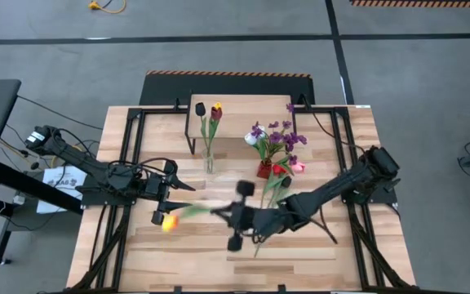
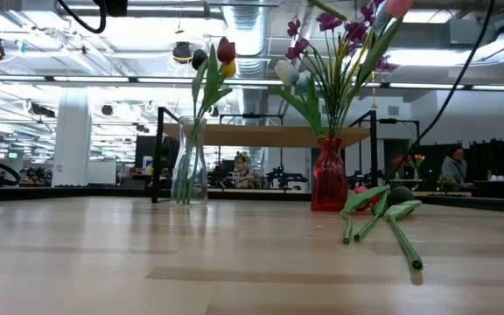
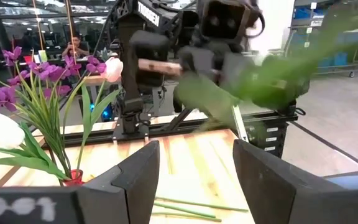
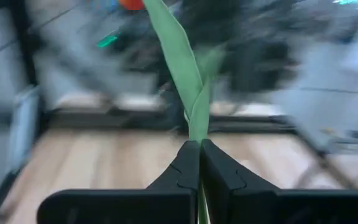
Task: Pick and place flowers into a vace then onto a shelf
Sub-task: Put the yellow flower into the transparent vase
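Note:
My right gripper (image 1: pixel 221 212) is shut on a tulip with a yellow-orange head (image 1: pixel 168 222) and holds it above the table's middle. My left gripper (image 1: pixel 176 196) is open and faces it. The tulip's head is beside the left gripper's near finger, and I cannot tell whether they touch. In the left wrist view (image 3: pixel 194 149) the blurred green stem (image 3: pixel 272 74) is above and beyond the fingers. A clear glass vase (image 1: pixel 209 163) holds a dark and a red-yellow tulip. A red vase (image 1: pixel 265 169) holds purple sprigs and white and pink tulips. Both vases stand on the tabletop in front of the shelf (image 1: pixel 243 118). My right gripper pinches the tulip's green stem and leaf (image 4: pixel 197 132) between its two fingertips, well back from the head (image 4: pixel 131 3). The fingers come level from the table's right. The stem runs on forward past the tips. The tulip is lifted clear, lying about level, head toward the table's left.
Several loose tulips lie on the table near the red vase (image 2: pixel 329 179), stems toward the near edge (image 2: pixel 383 217); they also show in the high view (image 1: pixel 269 194). The black frame rails run along both table sides. Bare tabletop shows at the near left (image 1: pixel 137 253).

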Controlling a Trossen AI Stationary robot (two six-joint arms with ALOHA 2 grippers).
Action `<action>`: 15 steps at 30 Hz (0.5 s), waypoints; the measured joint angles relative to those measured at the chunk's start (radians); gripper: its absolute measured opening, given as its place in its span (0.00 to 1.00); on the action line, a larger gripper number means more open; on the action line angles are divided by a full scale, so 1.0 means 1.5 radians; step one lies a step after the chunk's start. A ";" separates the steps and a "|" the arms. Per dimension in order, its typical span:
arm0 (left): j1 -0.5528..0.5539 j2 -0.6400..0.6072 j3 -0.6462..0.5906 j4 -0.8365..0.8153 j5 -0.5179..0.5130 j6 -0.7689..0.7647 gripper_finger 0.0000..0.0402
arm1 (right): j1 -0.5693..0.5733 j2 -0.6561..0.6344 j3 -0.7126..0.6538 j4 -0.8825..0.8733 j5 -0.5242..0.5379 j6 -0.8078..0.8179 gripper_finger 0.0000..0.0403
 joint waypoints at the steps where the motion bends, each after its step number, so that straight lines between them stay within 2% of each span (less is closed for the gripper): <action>1: 0.000 0.000 0.000 0.000 0.000 0.000 0.48 | 0.013 -0.002 -0.011 0.031 0.040 0.001 0.00; 4: 0.000 0.000 0.000 0.000 0.000 0.000 0.48 | 0.057 0.003 -0.057 0.168 0.120 -0.015 0.00; 7: 0.000 0.000 0.000 0.003 0.000 0.000 0.48 | 0.088 0.005 -0.126 0.348 0.158 -0.060 0.00; 11: 0.000 0.002 0.000 0.014 0.000 0.000 0.48 | 0.084 0.004 -0.235 0.586 0.166 -0.093 0.00; 15: 0.000 0.018 0.000 0.039 0.002 0.000 0.48 | 0.060 0.004 -0.308 0.725 0.108 -0.092 0.00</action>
